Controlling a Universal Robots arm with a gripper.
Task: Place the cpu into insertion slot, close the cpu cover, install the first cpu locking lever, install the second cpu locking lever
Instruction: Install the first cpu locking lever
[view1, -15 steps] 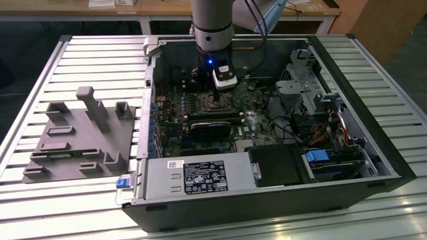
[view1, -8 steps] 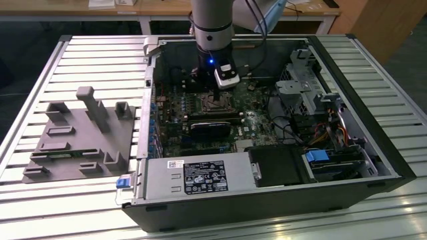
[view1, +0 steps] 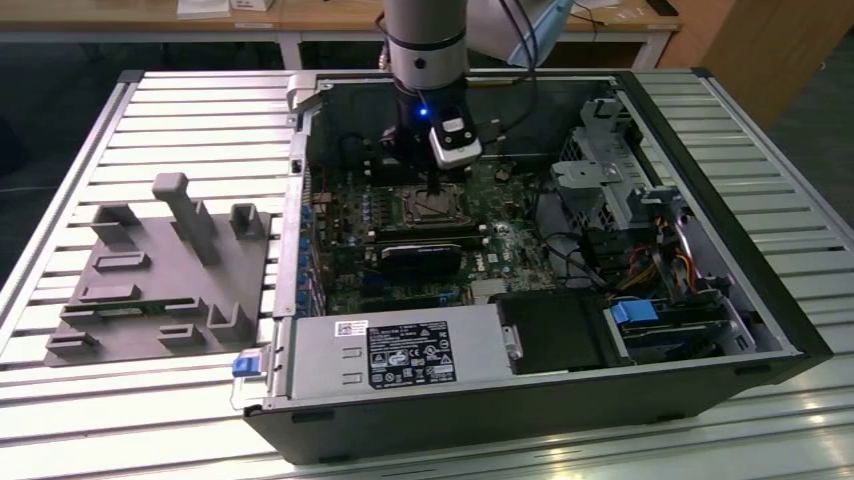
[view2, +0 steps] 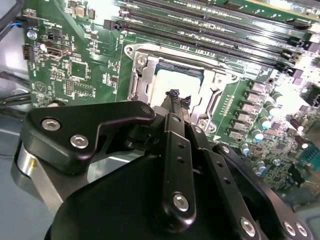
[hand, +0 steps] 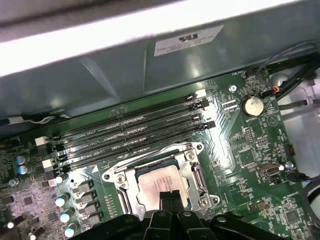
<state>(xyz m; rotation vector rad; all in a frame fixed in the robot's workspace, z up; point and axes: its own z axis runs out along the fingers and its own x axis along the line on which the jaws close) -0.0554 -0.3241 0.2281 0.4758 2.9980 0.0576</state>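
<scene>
Pincer (view2: 175, 96) fingers pressed together, tip on cpu (hand: 159, 184), chip flat in insertion slot (hand: 192, 172)

You're in a lab or workshop, probably: open computer case (view1: 534, 300) on a slatted metal tabletop (view1: 187, 120), wooden workbenches (view1: 320, 18) behind.

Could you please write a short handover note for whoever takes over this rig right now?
Gripper: fingertips together, low over the cpu; they pinch nothing.
The cpu lies in the insertion slot on the green board, inside the open computer case.
Done: cpu placed.
Left: whether the cpu cover is down cannot be told from these views; the locking levers remain to be checked.
</scene>
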